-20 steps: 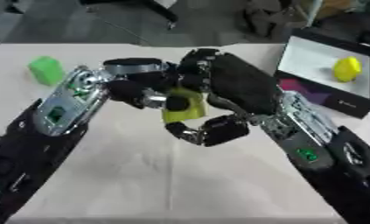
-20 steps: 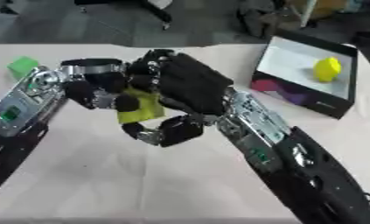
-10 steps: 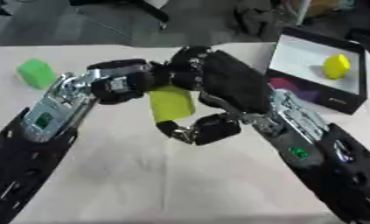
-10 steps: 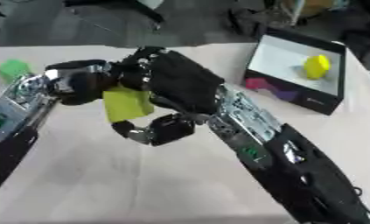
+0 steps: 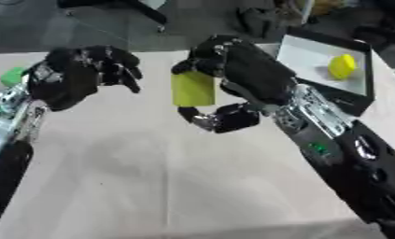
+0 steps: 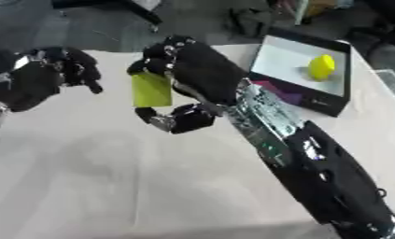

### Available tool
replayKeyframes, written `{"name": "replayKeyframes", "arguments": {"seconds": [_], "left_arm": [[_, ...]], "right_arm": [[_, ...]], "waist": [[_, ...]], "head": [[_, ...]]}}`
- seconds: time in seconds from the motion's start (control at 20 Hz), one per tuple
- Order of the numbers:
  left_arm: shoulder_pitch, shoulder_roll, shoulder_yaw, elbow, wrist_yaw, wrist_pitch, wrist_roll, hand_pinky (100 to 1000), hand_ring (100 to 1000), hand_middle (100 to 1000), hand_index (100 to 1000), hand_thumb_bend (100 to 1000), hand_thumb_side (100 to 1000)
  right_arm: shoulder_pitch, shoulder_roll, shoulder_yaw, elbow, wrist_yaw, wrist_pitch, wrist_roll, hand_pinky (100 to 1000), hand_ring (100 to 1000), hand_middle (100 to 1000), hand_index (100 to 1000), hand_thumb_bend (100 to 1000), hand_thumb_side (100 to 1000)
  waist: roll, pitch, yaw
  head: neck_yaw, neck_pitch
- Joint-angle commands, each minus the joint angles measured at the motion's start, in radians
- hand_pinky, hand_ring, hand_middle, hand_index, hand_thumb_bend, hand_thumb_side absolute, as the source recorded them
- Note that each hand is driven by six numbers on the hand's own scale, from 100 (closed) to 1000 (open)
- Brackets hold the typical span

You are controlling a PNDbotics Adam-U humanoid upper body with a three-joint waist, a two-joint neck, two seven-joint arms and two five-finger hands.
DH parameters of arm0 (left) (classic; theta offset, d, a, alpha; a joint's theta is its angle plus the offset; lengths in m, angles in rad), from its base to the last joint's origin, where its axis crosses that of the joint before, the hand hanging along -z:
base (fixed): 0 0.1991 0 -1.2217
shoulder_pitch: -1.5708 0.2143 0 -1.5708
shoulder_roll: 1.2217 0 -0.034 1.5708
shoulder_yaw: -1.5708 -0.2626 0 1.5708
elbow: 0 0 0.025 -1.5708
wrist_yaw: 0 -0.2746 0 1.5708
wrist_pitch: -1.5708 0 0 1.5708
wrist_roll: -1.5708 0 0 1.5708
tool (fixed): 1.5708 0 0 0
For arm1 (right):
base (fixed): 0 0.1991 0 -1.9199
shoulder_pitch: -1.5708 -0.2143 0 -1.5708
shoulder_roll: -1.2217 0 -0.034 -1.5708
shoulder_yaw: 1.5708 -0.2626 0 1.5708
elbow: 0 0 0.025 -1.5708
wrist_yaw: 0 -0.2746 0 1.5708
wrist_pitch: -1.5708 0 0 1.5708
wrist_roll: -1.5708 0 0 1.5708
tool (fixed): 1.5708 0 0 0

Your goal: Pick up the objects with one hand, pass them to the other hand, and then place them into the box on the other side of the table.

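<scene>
Pinching the yellow-green block (image 5: 193,88) between curled fingers above and thumb below, the right hand (image 5: 248,79) holds it above mid-table; it could slip out on the swing right. The left hand (image 5: 79,77), fingers loosely curled, hangs empty left of it. The box (image 5: 311,58) at far right already holds a yellow object (image 5: 342,66); a green piece (image 5: 12,76) lies far left.

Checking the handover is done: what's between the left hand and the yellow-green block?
Nothing. In the left eye view, a bare gap of table separates the left hand from the block, which the right hand holds.
</scene>
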Motion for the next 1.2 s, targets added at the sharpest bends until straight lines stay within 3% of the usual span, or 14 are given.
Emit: {"name": "replayKeyframes", "arguments": {"seconds": [0.05, 0.25, 0.4, 0.5, 0.55, 0.75, 0.8, 0.85, 0.9, 0.95, 1.05, 1.1, 1.2], "left_arm": [[-0.014, 0.004, 0.056, 0.041, -0.016, 0.019, 0.121, 751, 625, 654, 794, 607, 921], [0.001, -0.007, 0.132, 0.105, -0.064, 0.020, 0.272, 749, 630, 654, 784, 548, 913], [0.028, 0.000, 0.186, 0.111, -0.058, 0.006, 0.358, 745, 626, 649, 776, 512, 895], [0.046, 0.006, 0.204, 0.093, -0.046, -0.002, 0.389, 745, 626, 649, 776, 512, 895], [0.066, 0.017, 0.222, 0.066, -0.047, -0.019, 0.402, 743, 612, 631, 769, 462, 873], [0.148, 0.045, 0.280, -0.081, -0.088, -0.085, 0.427, 744, 612, 630, 770, 450, 851], [0.163, 0.048, 0.292, -0.118, -0.097, -0.099, 0.430, 745, 612, 629, 771, 447, 842], [0.176, 0.050, 0.300, -0.151, -0.104, -0.109, 0.431, 745, 611, 627, 770, 525, 891], [0.186, 0.051, 0.307, -0.180, -0.109, -0.116, 0.431, 746, 611, 626, 770, 448, 836], [0.196, 0.052, 0.312, -0.207, -0.110, -0.121, 0.429, 746, 612, 625, 770, 447, 832], [0.217, 0.059, 0.320, -0.251, -0.110, -0.126, 0.424, 746, 612, 625, 771, 445, 830], [0.225, 0.063, 0.324, -0.266, -0.112, -0.126, 0.422, 746, 612, 625, 771, 443, 829], [0.235, 0.073, 0.335, -0.275, -0.131, -0.122, 0.423, 746, 612, 625, 770, 438, 820]], "right_arm": [[-0.023, -0.028, -0.031, -0.046, -0.006, 0.015, -0.025, 655, 503, 317, 586, 100, 429], [-0.022, -0.080, -0.103, -0.035, -0.058, 0.105, -0.085, 632, 491, 264, 587, 100, 388], [-0.020, -0.128, -0.172, 0.074, -0.120, 0.206, -0.159, 600, 476, 226, 592, 100, 324], [-0.027, -0.147, -0.201, 0.161, -0.143, 0.246, -0.206, 600, 476, 226, 592, 100, 324], [-0.033, -0.164, -0.244, 0.260, -0.163, 0.295, -0.222, 576, 471, 214, 616, 100, 244], [-0.134, -0.202, -0.380, 0.692, -0.181, 0.420, -0.311, 578, 496, 258, 668, 111, 204], [-0.161, -0.211, -0.413, 0.789, -0.175, 0.444, -0.332, 588, 518, 294, 707, 168, 200], [-0.184, -0.220, -0.437, 0.873, -0.167, 0.462, -0.350, 604, 546, 349, 743, 289, 207], [-0.202, -0.228, -0.455, 0.943, -0.158, 0.476, -0.360, 621, 578, 400, 776, 367, 212], [-0.217, -0.238, -0.469, 1.006, -0.147, 0.490, -0.356, 673, 679, 546, 867, 599, 216], [-0.239, -0.256, -0.487, 1.103, -0.126, 0.524, -0.317, 764, 790, 736, 981, 912, 413], [-0.244, -0.265, -0.493, 1.120, -0.115, 0.537, -0.304, 793, 820, 771, 1000, 983, 460], [-0.239, -0.284, -0.498, 1.089, -0.083, 0.547, -0.300, 831, 857, 813, 1000, 1000, 513]], "waist": [[-0.001, -0.013, 0.001], [-0.003, -0.014, 0.000], [-0.002, -0.012, 0.003], [-0.001, -0.011, 0.006], [0.004, -0.008, 0.012], [0.021, 0.007, 0.051], [0.025, 0.013, 0.066], [0.027, 0.017, 0.079], [0.028, 0.021, 0.091], [0.029, 0.025, 0.102], [0.028, 0.030, 0.119], [0.028, 0.031, 0.123], [0.026, 0.033, 0.124]], "head": [[-0.017, -0.002], [-0.062, -0.002], [-0.104, -0.002], [-0.122, -0.002], [-0.147, -0.002], [-0.222, -0.002], [-0.242, -0.002], [-0.258, -0.002], [-0.273, -0.002], [-0.287, -0.002], [-0.308, -0.002], [-0.314, -0.002], [-0.313, -0.002]]}}
